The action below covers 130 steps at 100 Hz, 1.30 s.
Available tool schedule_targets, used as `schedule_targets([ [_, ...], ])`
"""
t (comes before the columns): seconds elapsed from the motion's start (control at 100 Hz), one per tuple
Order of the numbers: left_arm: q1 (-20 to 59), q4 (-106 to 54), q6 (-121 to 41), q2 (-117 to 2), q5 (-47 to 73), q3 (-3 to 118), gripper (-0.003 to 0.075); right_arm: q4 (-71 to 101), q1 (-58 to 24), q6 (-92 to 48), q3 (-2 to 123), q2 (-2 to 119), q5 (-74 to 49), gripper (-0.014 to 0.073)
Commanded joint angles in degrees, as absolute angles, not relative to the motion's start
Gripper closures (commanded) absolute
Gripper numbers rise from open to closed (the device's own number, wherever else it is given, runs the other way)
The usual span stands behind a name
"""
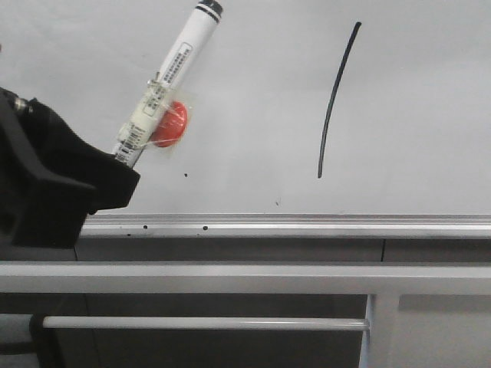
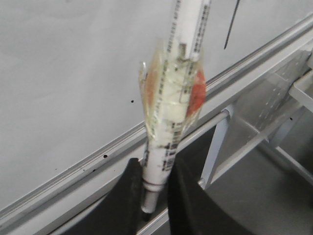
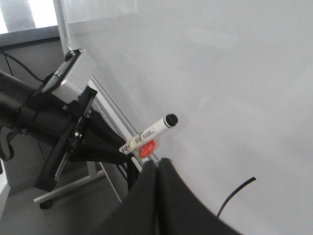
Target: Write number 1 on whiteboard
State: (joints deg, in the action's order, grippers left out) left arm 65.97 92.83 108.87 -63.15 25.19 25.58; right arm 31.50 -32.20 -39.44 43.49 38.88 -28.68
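Note:
The whiteboard (image 1: 253,92) fills most of the front view, with its silver rail (image 1: 307,225) along the bottom. The number 1 (image 1: 336,100) is a thin black stroke, slightly curved, leaning right. It also shows in the left wrist view (image 2: 232,24) and the right wrist view (image 3: 234,196). My left gripper (image 1: 115,165) is at the lower left, shut on a white marker pen (image 1: 170,77) with a red piece (image 1: 170,124) taped on; the pen points up and to the right, well left of the stroke. My right gripper (image 3: 157,169) is shut and empty.
Tiny black dots (image 1: 186,175) mark the board low down. Grey horizontal bars (image 1: 230,277) and a thin rod (image 1: 199,323) run below the rail. The left arm and its wrist camera (image 3: 68,78) stand beside the board's frame leg.

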Motion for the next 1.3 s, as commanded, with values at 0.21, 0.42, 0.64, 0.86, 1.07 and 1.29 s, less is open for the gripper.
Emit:
schedule_targets([
  [0.21,85.15,97.46,131.53,-62.5,56.01,22.72,0.0741,31.07,-32.03,-40.24,42.32,37.78,-25.69,0.0657],
  [0.42,91.49,97.55,143.39,-65.46,65.87,20.63,0.0741,28.79,-32.03,-40.24,42.32,37.78,-25.57,0.0657],
  [0.64,91.49,99.29,157.27,-75.77,71.6,20.48,0.0741,28.79,-32.03,-40.24,42.32,37.78,-25.61,0.0657],
  [0.86,91.49,103.05,163.19,-81.63,71.6,20.6,0.0741,26.5,-32.03,-40.24,42.32,37.78,-25.98,0.0657],
  [1.07,87.73,104.25,167.03,-81.77,71.6,20.6,0.0741,24.04,-32.03,-40.24,42.32,37.78,-25.98,0.0657],
  [1.29,84.22,105.73,167.14,-83.25,71.35,22.44,0.0741,23.96,-32.03,-40.24,42.32,37.78,-25.98,0.0657],
])
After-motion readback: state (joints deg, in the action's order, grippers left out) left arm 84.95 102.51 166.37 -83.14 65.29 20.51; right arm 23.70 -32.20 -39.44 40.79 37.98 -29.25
